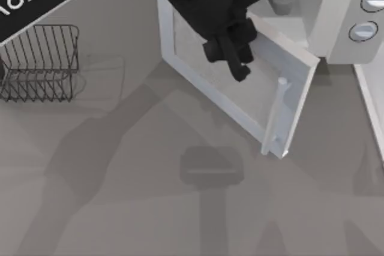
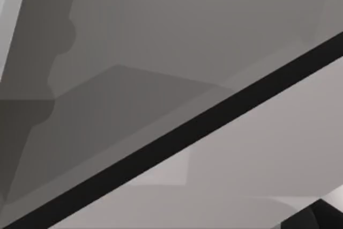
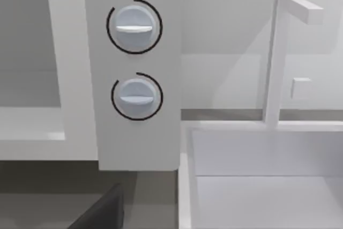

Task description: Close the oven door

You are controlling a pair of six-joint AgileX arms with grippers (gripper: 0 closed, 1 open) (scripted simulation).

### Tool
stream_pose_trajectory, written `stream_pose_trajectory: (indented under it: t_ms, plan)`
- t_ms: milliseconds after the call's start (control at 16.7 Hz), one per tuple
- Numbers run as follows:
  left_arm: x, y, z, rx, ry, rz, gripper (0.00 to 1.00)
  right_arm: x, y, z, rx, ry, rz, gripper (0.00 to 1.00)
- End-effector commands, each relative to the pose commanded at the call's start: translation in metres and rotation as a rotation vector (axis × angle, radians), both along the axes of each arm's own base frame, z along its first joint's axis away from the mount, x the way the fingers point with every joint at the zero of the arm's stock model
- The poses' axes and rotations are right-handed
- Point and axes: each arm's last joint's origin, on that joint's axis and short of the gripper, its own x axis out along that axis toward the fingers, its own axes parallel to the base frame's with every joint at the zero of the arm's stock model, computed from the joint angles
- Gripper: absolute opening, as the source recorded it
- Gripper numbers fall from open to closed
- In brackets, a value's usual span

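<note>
The oven door, a white panel with a greyish window, stands swung open and reaches out over the table from the oven body. Its pale bar handle runs along the free edge, nearest the table's front. My left arm comes down from the top of the top view. Its dark gripper hangs over the door's window, close to the upper edge and a little short of the handle. The oven's two round knobs face the right wrist camera.
A wire basket stands at the table's left. A white sink with a tall faucet sits right of the oven. The grey tabletop in front of the door is open floor.
</note>
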Motion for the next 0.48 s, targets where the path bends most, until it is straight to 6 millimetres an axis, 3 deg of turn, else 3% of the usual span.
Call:
stream_pose_trajectory:
  t_ms: [180, 480]
  plan:
    - [0.000, 0.002, 0.001, 0.000, 0.002, 0.000, 0.00, 0.000, 0.000, 0.000, 0.000, 0.000, 0.000, 1.00]
    - [-0.033, -0.012, 0.022, -0.017, 0.010, -0.120, 0.00, 0.000, 0.000, 0.000, 0.000, 0.000, 0.000, 1.00]
